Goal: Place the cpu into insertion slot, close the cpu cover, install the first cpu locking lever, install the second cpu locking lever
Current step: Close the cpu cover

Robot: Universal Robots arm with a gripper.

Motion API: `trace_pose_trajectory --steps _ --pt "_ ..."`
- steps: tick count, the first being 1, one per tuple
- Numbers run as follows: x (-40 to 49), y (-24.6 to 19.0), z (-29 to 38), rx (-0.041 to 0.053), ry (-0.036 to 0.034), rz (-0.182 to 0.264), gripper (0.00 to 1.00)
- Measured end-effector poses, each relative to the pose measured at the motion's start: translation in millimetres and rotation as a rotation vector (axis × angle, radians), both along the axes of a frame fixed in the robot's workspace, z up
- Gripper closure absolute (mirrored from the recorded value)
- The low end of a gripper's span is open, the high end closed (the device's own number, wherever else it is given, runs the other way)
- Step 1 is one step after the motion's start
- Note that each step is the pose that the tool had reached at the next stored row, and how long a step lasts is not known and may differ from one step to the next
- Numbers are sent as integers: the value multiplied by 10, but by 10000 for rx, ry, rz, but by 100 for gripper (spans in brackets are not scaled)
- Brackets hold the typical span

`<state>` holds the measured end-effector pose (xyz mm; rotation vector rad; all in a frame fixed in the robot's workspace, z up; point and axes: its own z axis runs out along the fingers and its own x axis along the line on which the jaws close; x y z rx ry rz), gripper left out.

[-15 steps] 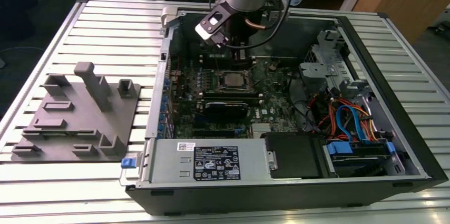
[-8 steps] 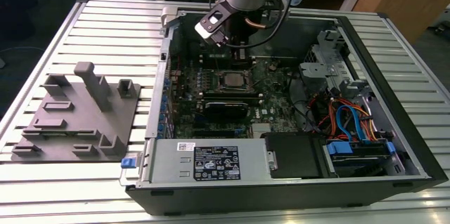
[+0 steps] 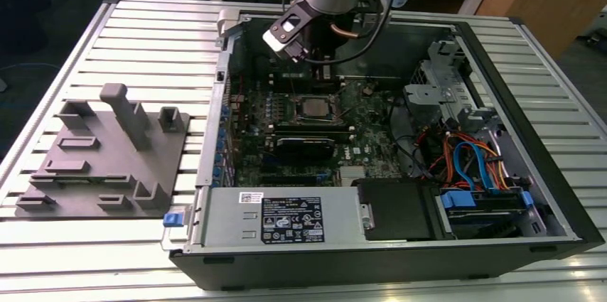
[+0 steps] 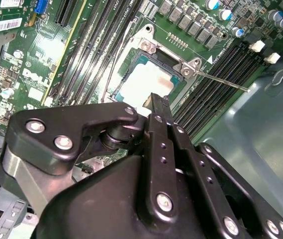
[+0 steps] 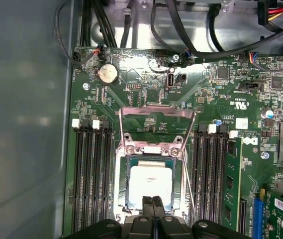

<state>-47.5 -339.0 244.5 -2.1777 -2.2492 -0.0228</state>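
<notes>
The cpu (image 5: 151,183) lies flat in the insertion slot (image 5: 127,199) on the green board, its pale metal top showing in both wrist views (image 4: 148,82). The cpu cover (image 5: 157,109), a thin silvery frame, appears swung up and back from its hinge at the socket's edge. A thin wire locking lever (image 4: 223,80) sticks out free beside the socket, also seen in the first wrist view (image 5: 189,189). My gripper (image 5: 153,200) hangs just above the cpu's edge with its black fingers (image 4: 158,107) pressed together and nothing between them. In the exterior view the gripper (image 3: 320,74) sits over the socket (image 3: 313,108).
Long black memory slots (image 5: 89,174) flank the socket on both sides. An expansion card sits in a slot beside it. The power supply (image 3: 284,218) and the drive bay with coloured cables (image 3: 474,163) crowd the case. A grey fixture plate (image 3: 104,153) rests on the table at the exterior view's left.
</notes>
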Motion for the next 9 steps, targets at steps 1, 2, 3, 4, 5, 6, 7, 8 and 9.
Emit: trace_pose_trajectory --steps 1,2,3,4,5,6,7,8,9 --pt "0 0 12 -1 1 0 90" --pt "0 0 25 -1 1 0 90" --pt "0 0 39 -2 1 -1 90" --pt "0 0 54 -1 1 0 90" --pt "0 0 70 0 0 -1 90" --pt "0 0 85 0 0 0 90" --pt "0 0 101 -1 1 0 90" --pt "0 0 116 -1 1 0 90" --pt "0 0 131 -2 1 0 90"
